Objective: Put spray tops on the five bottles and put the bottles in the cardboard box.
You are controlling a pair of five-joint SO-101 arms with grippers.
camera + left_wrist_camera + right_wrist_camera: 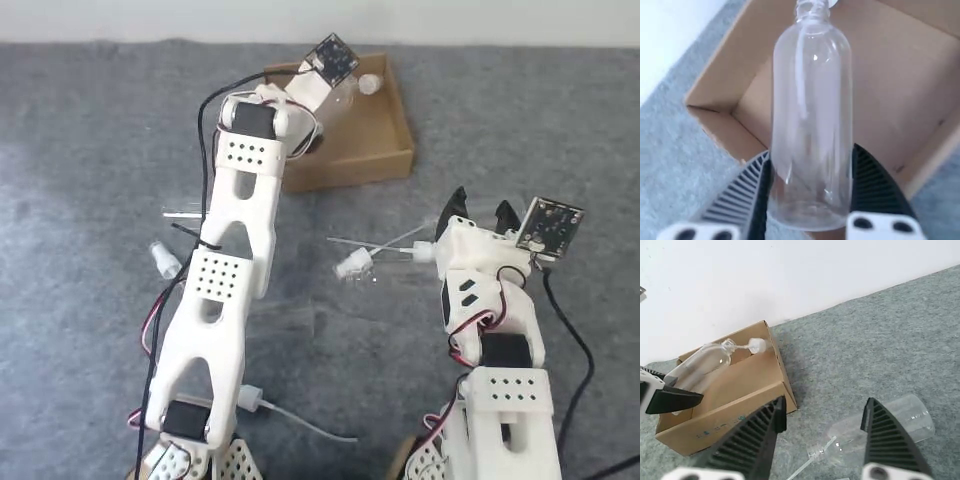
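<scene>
My left gripper (pixel 811 152) is shut on the lower body of a clear bottle (pixel 810 100), which it holds tilted over the open cardboard box (pixel 900 75). From above, that bottle (pixel 348 98) hangs over the box (pixel 385 140) with its white spray top (pixel 370 84) toward the far wall. My right gripper (pixel 822 415) stands open above a second clear bottle (pixel 880 427) that lies on the grey carpet. In the high view a loose white spray top (pixel 354 265) lies just left of the right gripper (pixel 482 212).
A loose spray top (pixel 165 260) lies left of the left arm, and another one (pixel 250 398) with a long tube lies near the arm bases. A faint clear bottle (pixel 185 212) lies at the left. A white wall borders the carpet behind the box.
</scene>
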